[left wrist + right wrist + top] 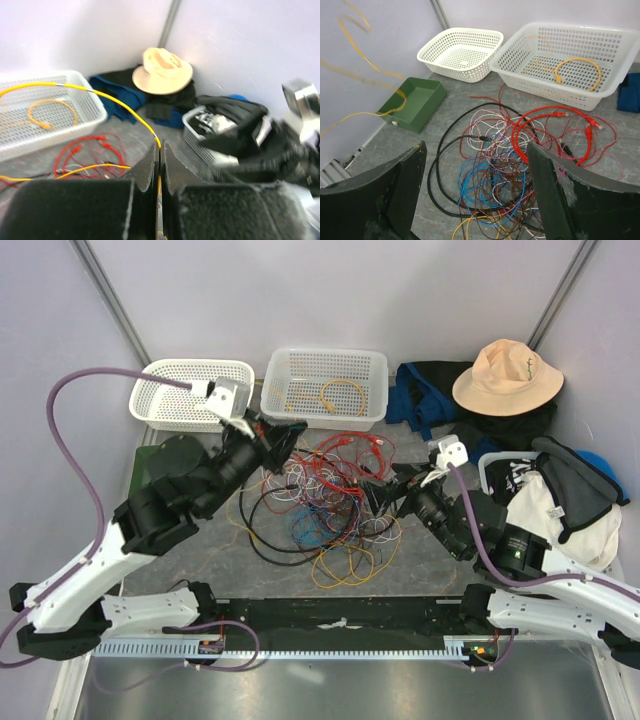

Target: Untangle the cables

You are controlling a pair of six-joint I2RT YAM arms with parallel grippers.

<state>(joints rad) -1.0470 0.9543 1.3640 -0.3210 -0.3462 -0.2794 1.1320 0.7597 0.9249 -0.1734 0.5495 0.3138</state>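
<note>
Cable pile (320,505) fills mid-worktop between my claws. Back is walled off by the left basket (195,364) and right basket (325,353), with only a slim gap between them. Right back corner is jammed: hat (505,375) on clothes (430,390), and a third basket (488,468) just beside my right arm. Green box (415,102) sits left of the pile, near the wall. Yellow cable (75,86), pinched in my left claw (160,147), is strung through the air there. Right claw (476,150) has its jaws spread wide over the pile. Bare worktop (425,565) along the near edge is passable.
</note>
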